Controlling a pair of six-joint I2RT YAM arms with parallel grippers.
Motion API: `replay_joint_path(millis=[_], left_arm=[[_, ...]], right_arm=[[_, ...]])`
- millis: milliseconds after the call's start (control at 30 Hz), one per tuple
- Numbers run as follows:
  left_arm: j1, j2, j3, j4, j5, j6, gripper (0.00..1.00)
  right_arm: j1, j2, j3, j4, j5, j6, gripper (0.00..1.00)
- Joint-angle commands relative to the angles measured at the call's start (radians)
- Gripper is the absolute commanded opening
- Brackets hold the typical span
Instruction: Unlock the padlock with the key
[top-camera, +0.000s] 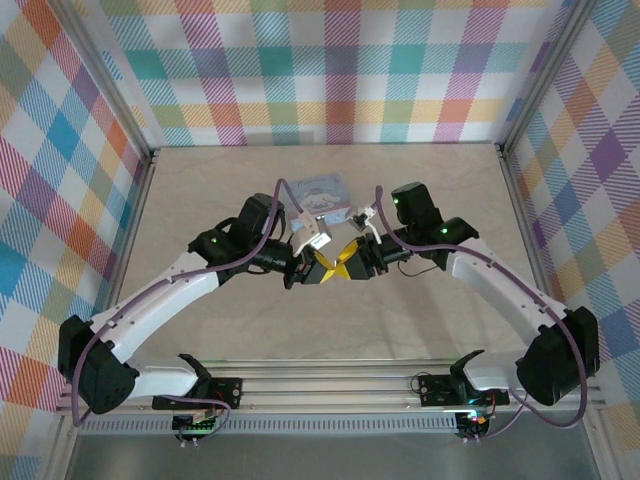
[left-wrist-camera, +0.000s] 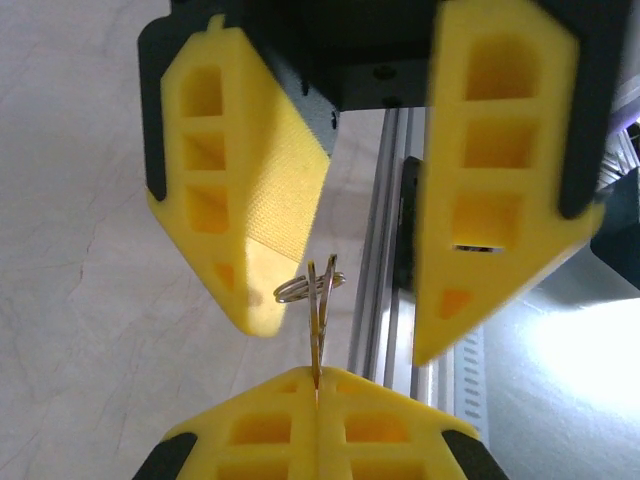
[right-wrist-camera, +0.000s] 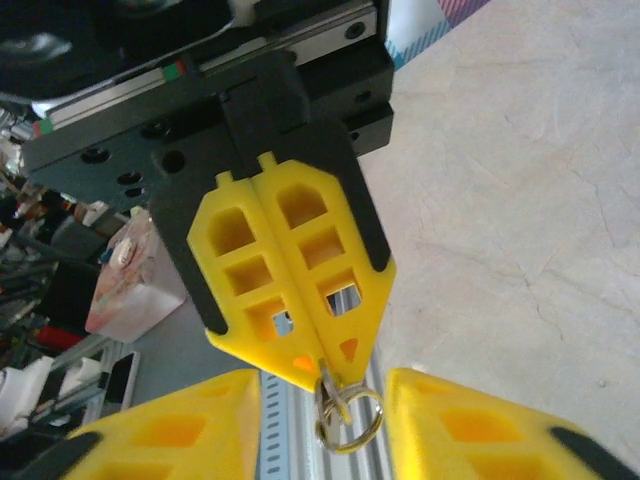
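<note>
My left gripper (top-camera: 322, 268) is shut on the blade of a small brass key (left-wrist-camera: 319, 335) that stands upright out of its closed yellow fingertips (left-wrist-camera: 290, 400). A silvery key ring (left-wrist-camera: 300, 289) hangs through the key's head. My right gripper (top-camera: 350, 262) faces it tip to tip above the table's middle. Its jaws are open, one finger (left-wrist-camera: 235, 200) on either side of the key's head and ring (right-wrist-camera: 352, 420), and neither touches them. In the right wrist view the left gripper (right-wrist-camera: 322, 368) points at the gap between the right fingers (right-wrist-camera: 470, 430). The padlock is hidden.
A pastel blue-pink tin (top-camera: 325, 192) lies on the beige tabletop (top-camera: 200, 200) just behind the two grippers. The aluminium rail (top-camera: 330, 385) runs along the near edge. Checked walls enclose the table on three sides.
</note>
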Motion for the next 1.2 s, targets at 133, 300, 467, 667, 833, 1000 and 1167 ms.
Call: replay_joint_path(millis=[133,300,467,667,833,1000,1167], left_arm=[[0.015,0.003,0.029,-0.044,0.030,0.025,0.00],[0.049,-0.032,0.017,0.000,-0.031,-0.075,0.14],[0.139,-0.109,-0.055,0.130,-0.158,-0.357,0.43],[0.200,-0.201,-0.239,0.511,-0.271,-0.904,0.57],[0.156,-0.201,-0.462,0.939,-0.382,-1.272,0.44],[0.075,-0.163,-0.486,1.083,-0.437,-1.321,0.43],[0.038,-0.083,-0.483,1.228,-0.444,-1.368,0.37]], right_arm=[[0.006,0.008,0.006,0.094,-0.018,0.051,0.03],[0.004,-0.028,-0.094,0.301,0.095,0.235,0.00],[0.002,-0.104,-0.242,0.601,0.275,0.481,0.00],[0.001,-0.110,-0.312,0.842,0.456,0.776,0.00],[0.001,-0.079,-0.333,0.976,0.532,0.976,0.00],[0.002,-0.045,-0.327,1.031,0.527,1.061,0.00],[0.003,-0.042,-0.332,1.053,0.527,1.105,0.00]])
